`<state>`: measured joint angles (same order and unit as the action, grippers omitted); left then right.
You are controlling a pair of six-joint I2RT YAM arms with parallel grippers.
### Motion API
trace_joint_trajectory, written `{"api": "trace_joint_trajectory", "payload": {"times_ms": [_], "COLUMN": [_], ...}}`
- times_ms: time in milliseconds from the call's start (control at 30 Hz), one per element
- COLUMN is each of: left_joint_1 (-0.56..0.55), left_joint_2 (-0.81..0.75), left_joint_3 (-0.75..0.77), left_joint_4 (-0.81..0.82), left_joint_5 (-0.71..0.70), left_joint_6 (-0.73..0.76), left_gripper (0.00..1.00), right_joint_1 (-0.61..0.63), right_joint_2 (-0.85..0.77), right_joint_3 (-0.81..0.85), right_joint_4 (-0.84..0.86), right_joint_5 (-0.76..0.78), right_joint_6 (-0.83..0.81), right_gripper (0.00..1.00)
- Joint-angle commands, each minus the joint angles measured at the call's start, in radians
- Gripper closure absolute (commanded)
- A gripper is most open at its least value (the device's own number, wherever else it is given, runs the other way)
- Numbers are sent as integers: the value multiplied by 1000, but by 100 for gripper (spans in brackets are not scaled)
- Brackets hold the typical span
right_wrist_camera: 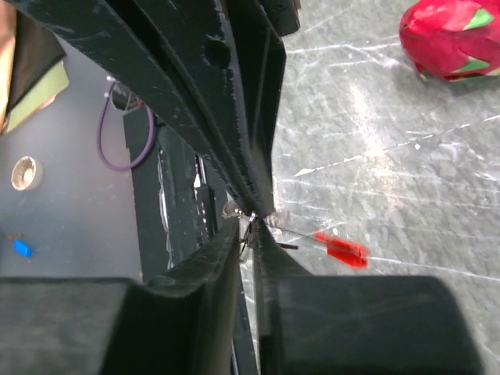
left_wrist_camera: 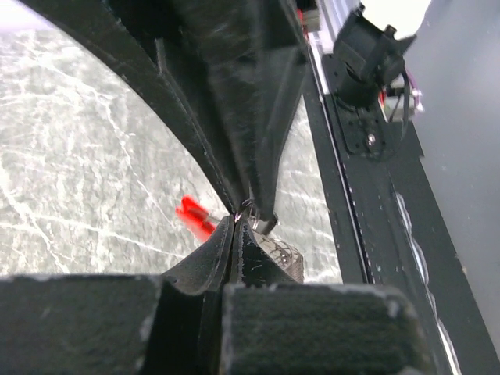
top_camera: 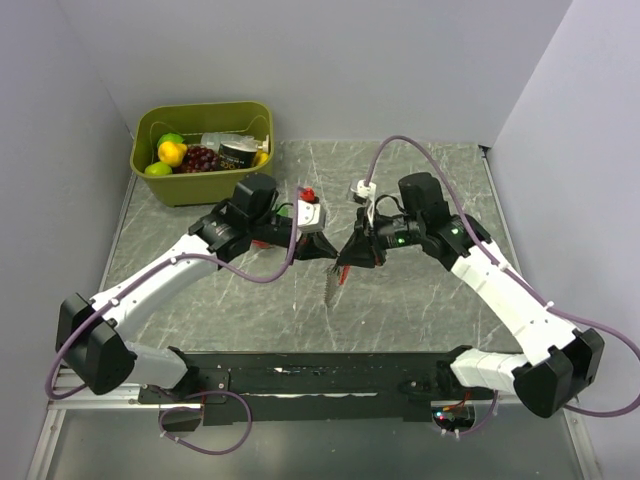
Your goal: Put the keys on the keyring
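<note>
**Two claws tip to tip, keyring hanging at 6 o'clock**

Nearest the bases, both arms reach in over the desk [top_camera: 430, 310] and meet in mid-air at the centre. The left claw [top_camera: 328, 256] comes in from 10 o'clock and the right claw [top_camera: 348, 262] from 2 o'clock, tips all but touching. Just below them hangs the keyring [top_camera: 333, 285], its long axis running 12 to 6 in the overhead view.

The left claw is clenched tight. Its wrist view shows a small wire loop pinched right at the tips, with the red fob [left_wrist_camera: 195, 217] hanging off at 8 o'clock beyond. On the right claw there's a sliver of gap between the fingers and metal glinting there, fob at 4 o'clock. Gripping or released? Cannot tell. Which glint is a key, can't say either.

Neither arm is nearer. The threading, I reckon, turns on that loop at the left tips, with the right working in from 2 o'clock.

Farther back, the dragon fruit toy [right_wrist_camera: 449, 39] sits on the desk. Farthest, at 11 o'clock, is the green bin [top_camera: 205, 188].
</note>
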<state>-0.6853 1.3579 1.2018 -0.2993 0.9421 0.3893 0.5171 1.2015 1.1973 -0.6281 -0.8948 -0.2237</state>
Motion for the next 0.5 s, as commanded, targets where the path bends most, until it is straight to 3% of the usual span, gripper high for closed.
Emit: {"api": "trace_joint_trajectory", "payload": {"times_ms": [0, 167, 467], "left_joint_1": [-8, -8, -8], "left_joint_2": [-62, -98, -161], "left_joint_3": [-62, -113, -261], "left_joint_4": [244, 402, 732], "left_joint_5": [-23, -48, -86], "left_joint_6": [-128, -205, -381], "left_gripper": [99, 99, 99], "right_joint_1": [3, -18, -133], "right_joint_2": [-83, -152, -259], "right_joint_3": [-27, -77, -169], "right_joint_4": [155, 254, 418], "right_joint_5": [-20, 37, -39], "right_joint_6": [58, 125, 286], "right_gripper": [68, 41, 30]}}
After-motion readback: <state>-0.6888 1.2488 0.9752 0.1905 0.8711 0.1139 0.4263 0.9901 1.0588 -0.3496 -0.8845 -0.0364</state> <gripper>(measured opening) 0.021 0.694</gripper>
